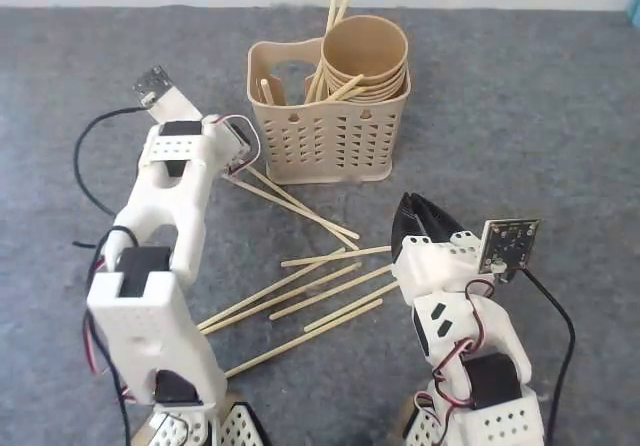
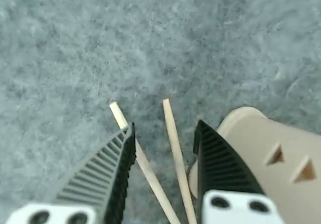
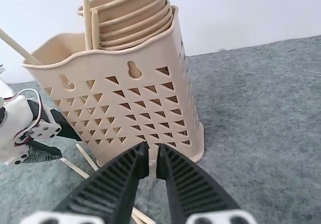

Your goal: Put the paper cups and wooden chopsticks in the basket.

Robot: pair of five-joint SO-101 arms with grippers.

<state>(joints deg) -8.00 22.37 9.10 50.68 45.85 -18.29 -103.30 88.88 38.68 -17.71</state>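
The beige basket [image 1: 330, 136] stands at the back middle with a stack of paper cups [image 1: 365, 51] and a few chopsticks [image 1: 333, 11] inside it. Several wooden chopsticks [image 1: 300, 296] lie scattered on the carpet in front of it. My left gripper [image 2: 165, 128] is open low over the carpet beside the basket's corner [image 2: 261, 148], with two chopstick ends [image 2: 173, 138] between its fingers. In the high view the left gripper [image 1: 238, 164] is at the basket's left foot. My right gripper [image 3: 152, 148] is shut on nothing and faces the basket [image 3: 135, 93] from the front; from above the right gripper [image 1: 407, 204] hovers right of the loose sticks.
Grey carpet [image 1: 540, 116] covers the whole table, with free room to the right of the basket and at the far left. A black cable [image 1: 85, 166] loops beside the left arm. The left arm's wrist [image 3: 25, 128] appears beside the basket.
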